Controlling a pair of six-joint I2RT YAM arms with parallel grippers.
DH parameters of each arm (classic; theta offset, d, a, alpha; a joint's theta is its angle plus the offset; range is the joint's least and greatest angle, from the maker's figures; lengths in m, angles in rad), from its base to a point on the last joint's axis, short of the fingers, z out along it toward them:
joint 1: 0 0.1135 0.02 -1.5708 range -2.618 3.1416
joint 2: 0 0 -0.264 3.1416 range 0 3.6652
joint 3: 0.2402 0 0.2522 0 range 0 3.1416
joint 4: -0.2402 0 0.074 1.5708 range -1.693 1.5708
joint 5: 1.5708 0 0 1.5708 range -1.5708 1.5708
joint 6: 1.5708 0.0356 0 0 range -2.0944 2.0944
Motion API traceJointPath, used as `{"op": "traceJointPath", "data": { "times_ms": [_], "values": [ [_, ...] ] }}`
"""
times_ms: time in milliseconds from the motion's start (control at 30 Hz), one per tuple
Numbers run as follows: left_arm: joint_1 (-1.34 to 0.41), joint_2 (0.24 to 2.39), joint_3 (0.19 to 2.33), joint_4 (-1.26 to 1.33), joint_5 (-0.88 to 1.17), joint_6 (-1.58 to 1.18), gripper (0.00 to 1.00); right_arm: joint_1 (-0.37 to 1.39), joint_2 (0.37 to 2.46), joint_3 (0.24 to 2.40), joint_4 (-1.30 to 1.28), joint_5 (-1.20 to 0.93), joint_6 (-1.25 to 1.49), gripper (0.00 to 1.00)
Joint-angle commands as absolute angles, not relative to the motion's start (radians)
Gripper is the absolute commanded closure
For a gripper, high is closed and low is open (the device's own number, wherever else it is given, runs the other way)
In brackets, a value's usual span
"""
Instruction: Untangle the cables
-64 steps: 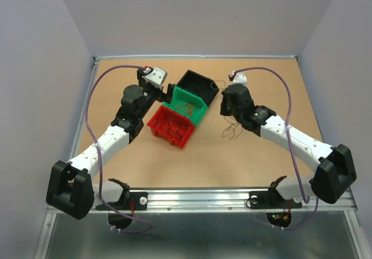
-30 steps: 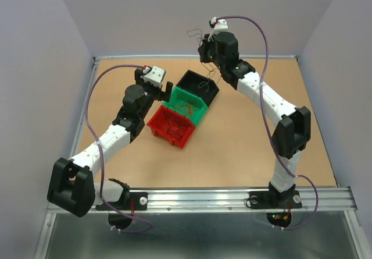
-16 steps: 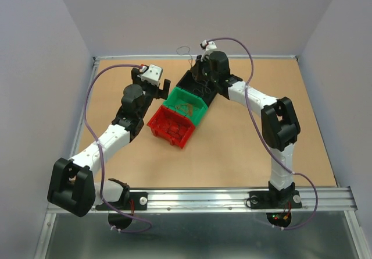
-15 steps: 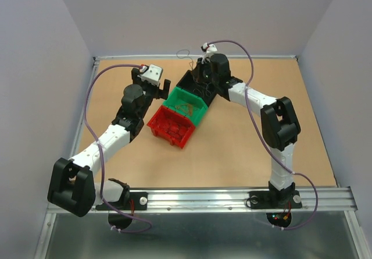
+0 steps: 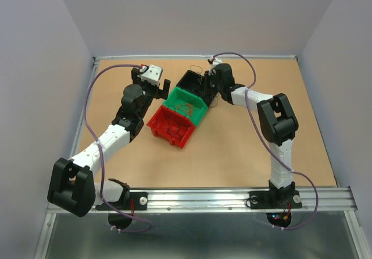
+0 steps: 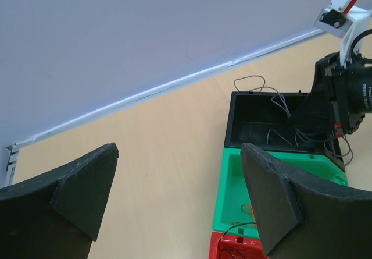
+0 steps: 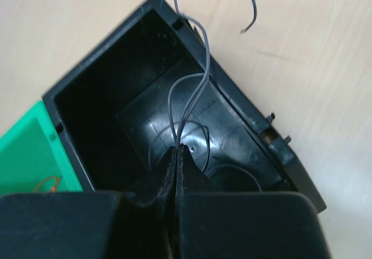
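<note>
Right tool (image 7: 176, 154), pinched shut on a thin dark cable (image 7: 195, 93), sits low in the black bin (image 7: 99, 61); the cable's free end curls over the rim. Best to lower further before letting go (loops probably spring out). Left tool (image 6: 179, 154) hangs wide open nearby, empty.

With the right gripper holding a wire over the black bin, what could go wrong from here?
1. Part of the grey wire arches over the rim of the black bin onto the table; on release it may flip out rather than settle inside.
2. The right gripper pinches it only at the fingertips, so it might slip early.
3. The gripper reaches into the bin and could shove it and the green bin beside it.
</note>
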State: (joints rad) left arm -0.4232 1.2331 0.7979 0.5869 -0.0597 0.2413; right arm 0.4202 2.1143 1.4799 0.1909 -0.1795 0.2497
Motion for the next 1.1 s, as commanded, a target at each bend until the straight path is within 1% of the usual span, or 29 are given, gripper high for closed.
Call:
{"op": "traceJointPath", "data": {
  "times_ms": [0,33,67,100,133,233,367,533,667,733,800,867,900,967,1000,1067],
  "values": [
    [-0.417,1.223,0.795,0.649,-0.051,0.238,0.01,0.426,2.161,1.531,0.039,-0.176,0.209,0.99],
    [-0.417,1.221,0.795,0.647,-0.049,0.238,0.01,0.426,2.202,1.592,0.003,-0.175,0.193,1.0],
    [-0.417,1.223,0.795,0.646,-0.049,0.239,0.01,0.426,2.226,1.632,-0.097,-0.178,0.183,0.99],
    [-0.417,1.224,0.795,0.646,-0.049,0.239,0.01,0.426,2.256,1.672,-0.142,-0.178,0.172,1.0],
    [-0.417,1.226,0.795,0.647,-0.048,0.242,0.01,0.426,2.307,1.759,-0.184,-0.179,0.155,0.99],
    [-0.417,1.229,0.798,0.646,-0.046,0.241,0.01,0.428,2.393,1.886,-0.311,-0.193,0.127,0.99],
    [-0.417,1.238,0.798,0.646,-0.044,0.242,0.01,0.428,2.424,1.943,-0.368,-0.19,0.117,0.99],
    [-0.417,1.246,0.802,0.647,-0.044,0.247,0.01,0.428,2.364,1.928,-0.362,-0.209,0.106,0.98],
    [-0.417,1.256,0.805,0.646,-0.048,0.249,0.01,0.439,2.278,1.907,-0.35,-0.184,0.115,0.84],
    [-0.417,1.258,0.805,0.647,-0.049,0.25,0.01,0.448,2.229,1.887,-0.347,-0.154,0.121,0.75],
    [-0.416,1.256,0.805,0.647,-0.048,0.249,0.01,0.454,2.192,1.864,-0.338,-0.132,0.127,0.7],
    [-0.417,1.255,0.805,0.647,-0.049,0.252,0.01,0.46,2.129,1.806,-0.322,-0.094,0.143,0.64],
    [-0.417,1.256,0.805,0.646,-0.049,0.25,0.01,0.46,2.106,1.774,-0.29,-0.08,0.147,0.57],
    [-0.416,1.256,0.805,0.647,-0.051,0.252,0.01,0.462,2.028,1.674,-0.247,-0.042,0.167,0.52],
    [-0.416,1.259,0.805,0.646,-0.046,0.253,0.01,0.462,2.005,1.643,-0.212,-0.028,0.175,0.49],
    [-0.416,1.262,0.807,0.646,-0.046,0.253,0.01,0.46,1.953,1.577,-0.177,-0.005,0.19,0.48]
  ]
}}
